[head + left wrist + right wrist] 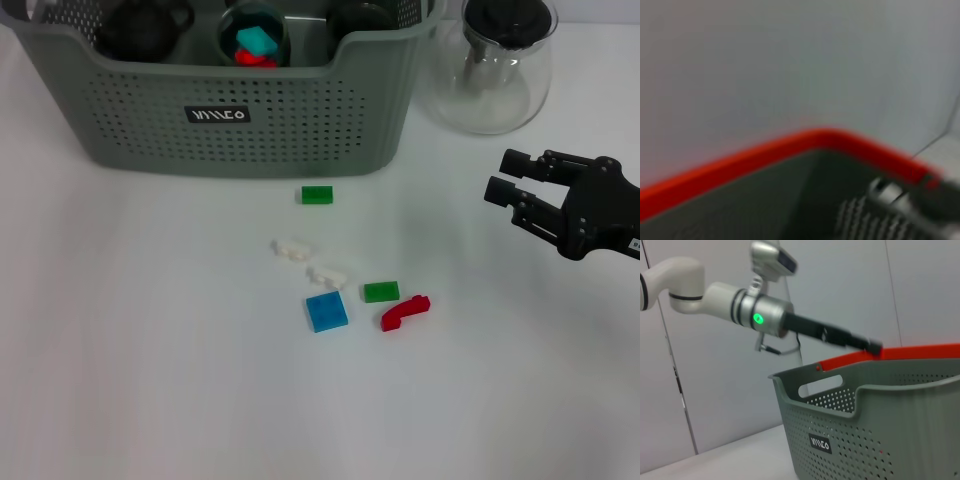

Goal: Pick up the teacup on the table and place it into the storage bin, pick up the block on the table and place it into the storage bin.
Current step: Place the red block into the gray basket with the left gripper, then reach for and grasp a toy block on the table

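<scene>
The grey-green storage bin [250,120] stands at the back of the white table, also shown as storage bin [875,425] in the right wrist view. Inside it sit dark teacups [145,22]; one teacup [254,40] holds teal and red blocks. On the table lie several small blocks: a green block [317,194], two white ones [292,247], a blue block [327,311], a second green block [381,291] and a red block [404,312]. My right gripper [497,176] hovers open and empty at the right, apart from the blocks. My left gripper [860,341] reaches over the bin's far side.
A clear glass pot with a black lid [495,65] stands right of the bin, behind my right gripper. A red rim [920,351] runs behind the bin and shows blurred as red rim [815,140] in the left wrist view.
</scene>
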